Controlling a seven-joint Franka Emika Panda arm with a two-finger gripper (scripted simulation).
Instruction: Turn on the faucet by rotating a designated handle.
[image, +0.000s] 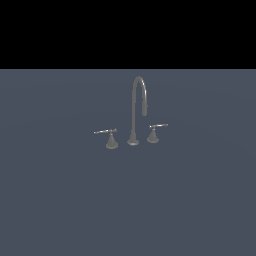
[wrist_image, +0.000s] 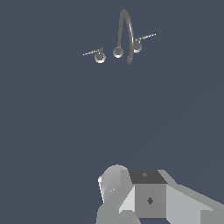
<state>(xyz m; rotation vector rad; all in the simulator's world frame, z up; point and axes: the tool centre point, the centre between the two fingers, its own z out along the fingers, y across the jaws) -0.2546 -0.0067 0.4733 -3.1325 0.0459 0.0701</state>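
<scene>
Faucet (image: 133, 112): stands upright on the flat blue-grey surface (image: 60, 200), near mid-frame in the exterior view; tall gooseneck spout on a round base, outlet curving down toward the exterior view's right.
Handle (image: 107, 136): sits on the exterior view's left of the spout base, just beside it but apart; thin lever lies about level on a cone base, pointing toward the exterior view's left.
Twin handle (image: 155, 131): sits on the exterior view's right of the spout base; lever roughly level, tip slightly raised, pointing toward the exterior view's right.
Gripper (wrist_image: 144, 197): absent from the exterior view; shows in the wrist view only as pale grey blocky housing with a dark square panel.
Finger spread: cannot be told; fingertips not visible.
Contact: touches nothing visible, holds nothing visible.
Separation: well apart from the faucet, with bare surface between.
</scene>
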